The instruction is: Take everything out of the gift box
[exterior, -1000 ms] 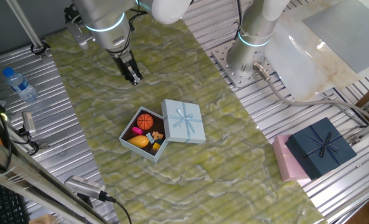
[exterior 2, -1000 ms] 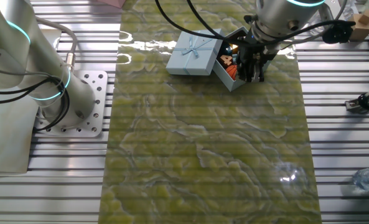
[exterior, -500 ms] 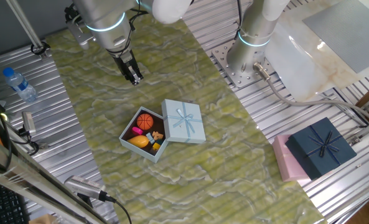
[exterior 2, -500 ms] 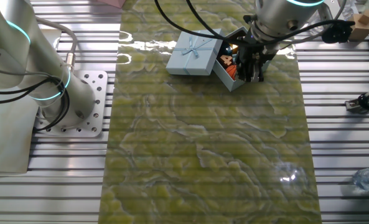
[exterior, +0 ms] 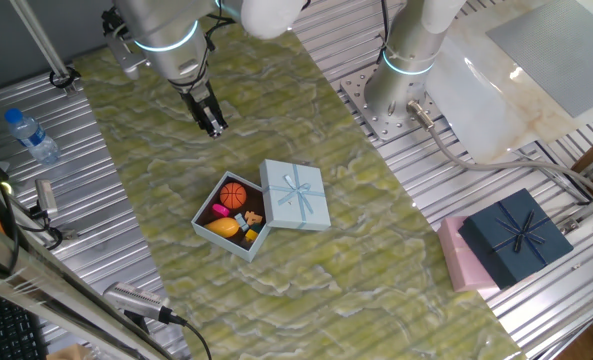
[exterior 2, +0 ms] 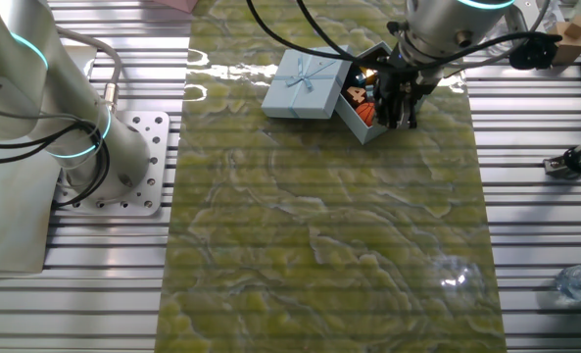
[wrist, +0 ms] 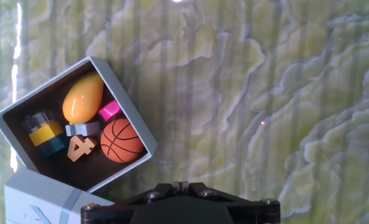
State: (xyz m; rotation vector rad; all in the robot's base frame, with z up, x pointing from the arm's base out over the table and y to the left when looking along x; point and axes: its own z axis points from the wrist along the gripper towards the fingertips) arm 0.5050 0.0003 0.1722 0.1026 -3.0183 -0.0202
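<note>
Scanning one fixed view from the left, we note a plastic water bottle standing on the ribbed metal near the table's left edge, well apart from everything else. Next comes the claw, hanging above the green marbled mat towards the table's far edge, clear of the box and carrying nothing; its fingers sit close together, a narrow set.

Near the middle of the table sits the gift box, open. Inside we log an orange basketball, a yellow-orange mango-shaped fruit and a magenta piece. The hand view adds a tan figure "4" beside the ball, a small grey block and a yellow-and-blue stacked bit in the box's corner. All items lie inside the walls.

Touching the box's right side lies its pale-blue lid, bow up, propped on the box's corner.

Further right stands the second arm's base. At the table's right edge, a dark navy box with bow rests on a pink box.
</note>
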